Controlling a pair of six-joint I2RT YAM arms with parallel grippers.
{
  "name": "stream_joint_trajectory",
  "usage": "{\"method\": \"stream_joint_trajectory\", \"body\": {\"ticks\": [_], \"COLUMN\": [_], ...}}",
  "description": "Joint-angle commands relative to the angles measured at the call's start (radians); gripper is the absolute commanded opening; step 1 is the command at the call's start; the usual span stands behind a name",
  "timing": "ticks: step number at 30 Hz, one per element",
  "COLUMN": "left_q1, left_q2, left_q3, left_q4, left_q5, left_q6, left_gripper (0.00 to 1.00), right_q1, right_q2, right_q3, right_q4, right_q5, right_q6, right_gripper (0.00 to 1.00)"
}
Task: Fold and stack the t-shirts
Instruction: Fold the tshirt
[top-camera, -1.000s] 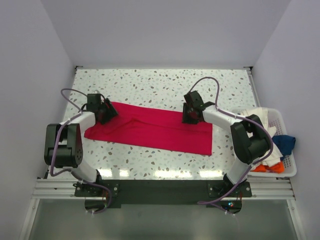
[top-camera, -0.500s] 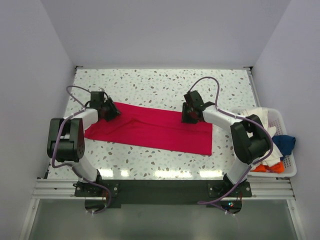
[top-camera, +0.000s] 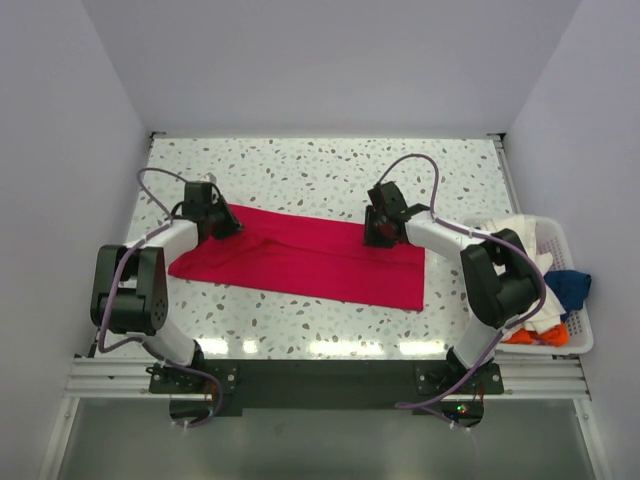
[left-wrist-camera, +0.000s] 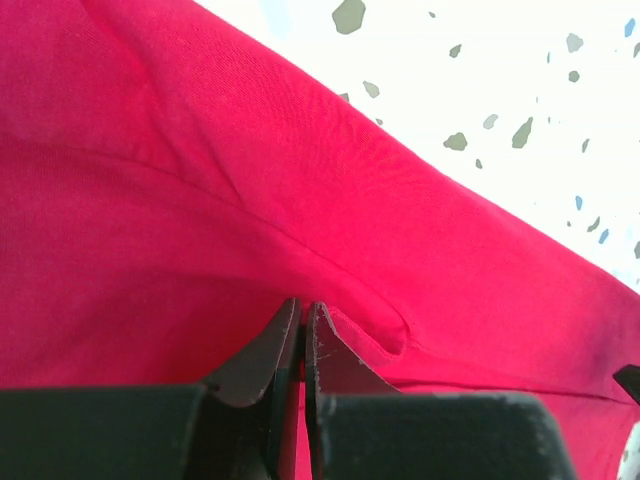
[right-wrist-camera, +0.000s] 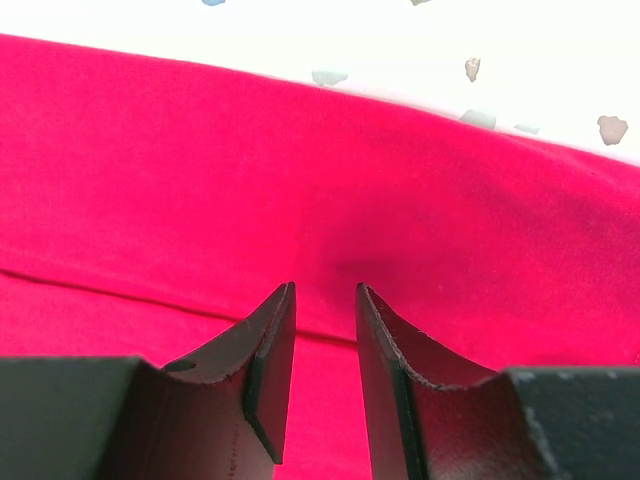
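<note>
One crimson-red t-shirt (top-camera: 300, 255) lies flat as a long band across the middle of the desk (top-camera: 320, 170), with nothing stacked yet. Well inside its left part, by the middle crease, the left end effector (left-wrist-camera: 303, 330) has its jaws pressed almost together on a thin pinch of the red cloth, and a small pucker stands beside the tips. Near the middle crease toward the other end, the right end effector (right-wrist-camera: 325, 300) has its jaws partly apart with the tips down on the cloth. No fold shows between them, so it appears to hold nothing. Risks, as judged: the left pinch is shallow and may slip out on lifting, or may take only the upper layer and peel the band open. A lift by the left side alone would drag the shirt askew and spoil the fold line. The right jaws, closing on flat cloth, may catch nothing. Count: one shirt on the desk and one white basket (top-camera: 575, 335) at the right. In the basket are one cream-white shirt (top-camera: 510, 228), one dark blue shirt (top-camera: 572, 285) and one orange shirt (top-camera: 525, 337), crumpled, so more may be hidden. There are two arms and two end effectors.
</note>
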Motion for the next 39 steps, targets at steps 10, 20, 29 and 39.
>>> {"method": "stream_joint_trajectory", "body": {"ticks": [10,20,29,39], "left_q1": [-0.059,-0.096,-0.096,-0.096], "left_q2": [-0.174,-0.261,-0.380,-0.366], "left_q3": [-0.129,-0.252,-0.277,-0.229], "left_q4": [0.019,0.047,0.021,-0.090], "left_q5": [0.053,0.094,0.154,-0.137], "left_q6": [0.003,-0.017,-0.003,-0.134], "left_gripper": [0.03,0.09,0.49,0.11], "right_q1": [0.004,0.004,0.007,0.013], "right_q2": [0.003,0.002,-0.007,0.025], "right_q3": [-0.004,-0.010,-0.007,0.078], "right_q4": [0.030,0.029,0.018,-0.049], "right_q5": [0.001,0.001,0.007,0.087], "right_q6": [0.008,0.005,0.002,-0.044], "right_gripper": [0.34,0.34,0.34,0.34]}}
